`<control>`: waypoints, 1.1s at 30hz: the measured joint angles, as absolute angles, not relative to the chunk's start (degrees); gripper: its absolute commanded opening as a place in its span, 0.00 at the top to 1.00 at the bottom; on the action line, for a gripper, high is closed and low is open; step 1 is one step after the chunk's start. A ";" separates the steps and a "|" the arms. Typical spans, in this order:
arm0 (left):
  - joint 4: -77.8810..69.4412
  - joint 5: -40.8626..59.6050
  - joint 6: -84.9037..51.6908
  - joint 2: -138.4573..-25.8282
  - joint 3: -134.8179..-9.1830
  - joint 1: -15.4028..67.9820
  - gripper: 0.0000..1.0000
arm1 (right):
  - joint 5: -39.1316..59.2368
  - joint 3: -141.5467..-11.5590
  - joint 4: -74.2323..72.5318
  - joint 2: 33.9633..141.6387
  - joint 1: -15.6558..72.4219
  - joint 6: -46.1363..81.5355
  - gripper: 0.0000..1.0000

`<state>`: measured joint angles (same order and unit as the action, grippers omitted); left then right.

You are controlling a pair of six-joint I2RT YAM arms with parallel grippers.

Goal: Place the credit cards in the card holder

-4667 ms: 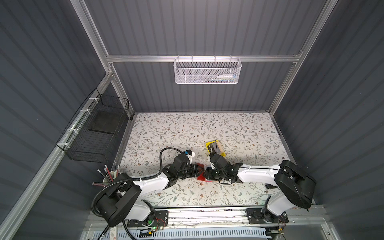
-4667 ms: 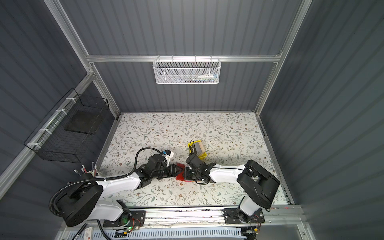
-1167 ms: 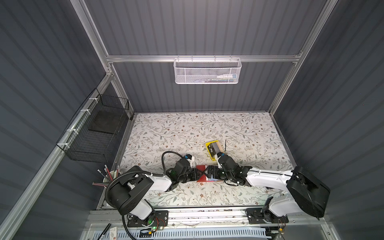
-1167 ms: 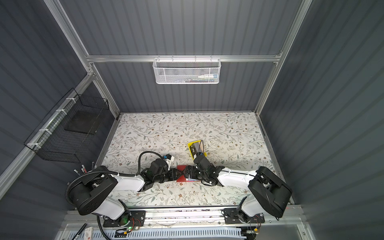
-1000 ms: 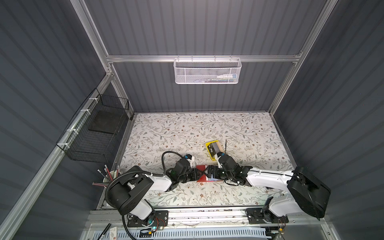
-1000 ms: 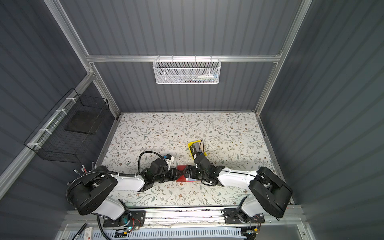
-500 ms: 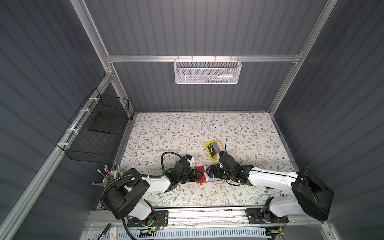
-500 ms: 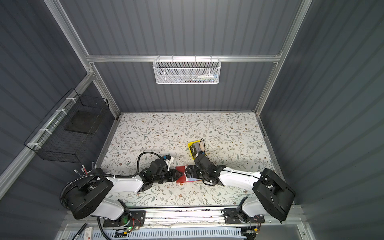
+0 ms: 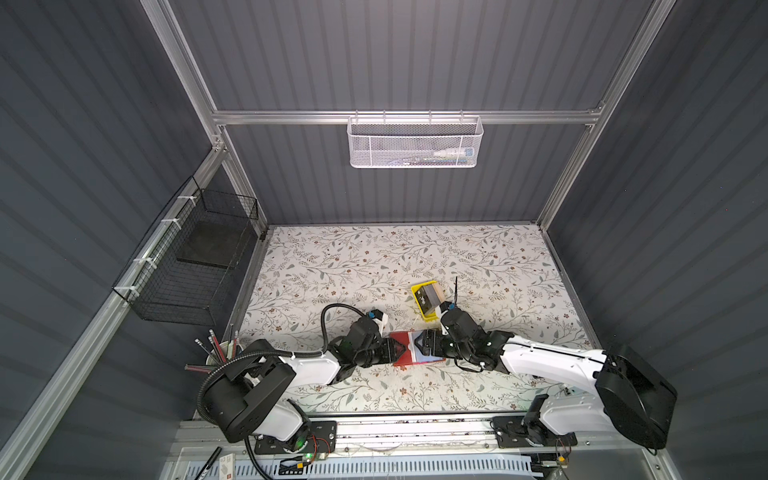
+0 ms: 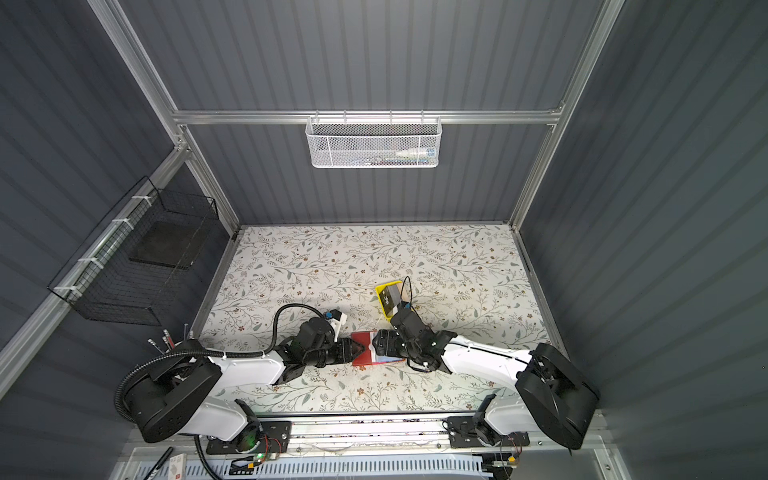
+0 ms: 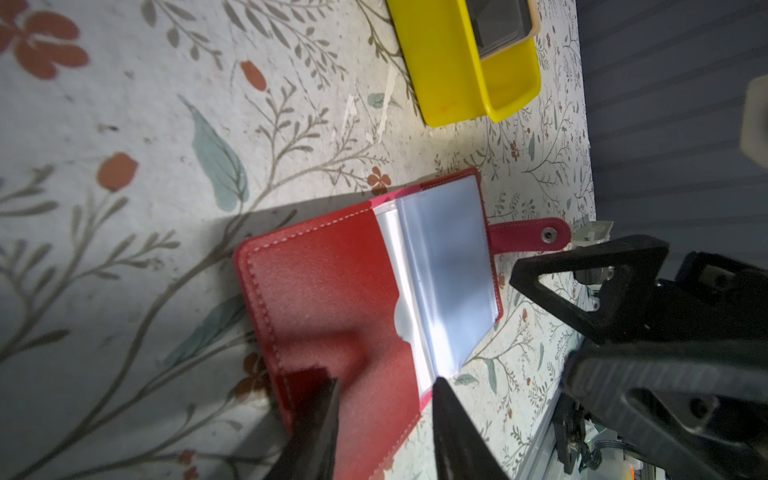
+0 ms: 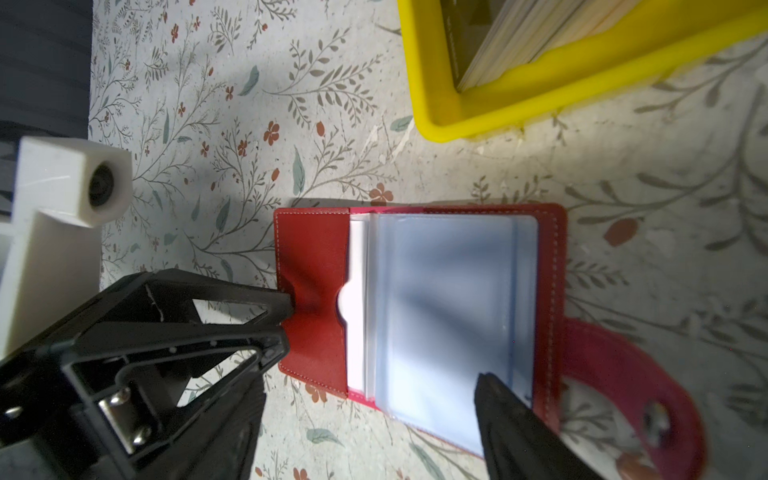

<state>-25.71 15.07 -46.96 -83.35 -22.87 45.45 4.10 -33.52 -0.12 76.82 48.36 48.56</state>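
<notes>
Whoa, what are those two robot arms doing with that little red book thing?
That is a card holder, lying open on the table with its clear pockets up. The left gripper sits at the edge of the red cover, jaws a little apart, seemingly pressing it flat. The right gripper hangs open over the pockets, holding nothing. The credit cards stand stacked in the yellow tray nearby, none picked up yet.

the table (image 9: 374,257), covered in a pale sheet printed with leafy sprigs and small red flowers, carries the red card holder (image 12: 311,245) lying open and flat towards its front edge, its snap strap (image 12: 602,361) spread alongside, and a yellow tray (image 11: 444,62) just behind, not touching it.
</notes>
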 measured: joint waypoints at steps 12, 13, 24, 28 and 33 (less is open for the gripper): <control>-24.77 15.05 -46.70 -84.12 -23.24 45.45 0.59 | 3.77 -33.43 -0.64 80.97 48.36 49.67 0.24; -24.67 15.05 -46.68 -84.16 -23.31 45.45 0.59 | 3.55 -33.43 -0.60 80.95 48.36 49.82 0.25; -25.43 15.94 -46.57 -84.23 -23.35 45.45 0.58 | 3.90 -32.99 -0.71 79.44 48.36 49.69 0.31; -25.61 17.50 -46.54 -84.23 -23.55 45.45 0.58 | 4.36 -32.99 -0.84 79.44 48.36 49.65 0.31; -23.73 19.49 -45.60 -84.62 -26.55 45.45 0.60 | 4.29 -32.88 -0.82 78.78 48.40 49.67 0.30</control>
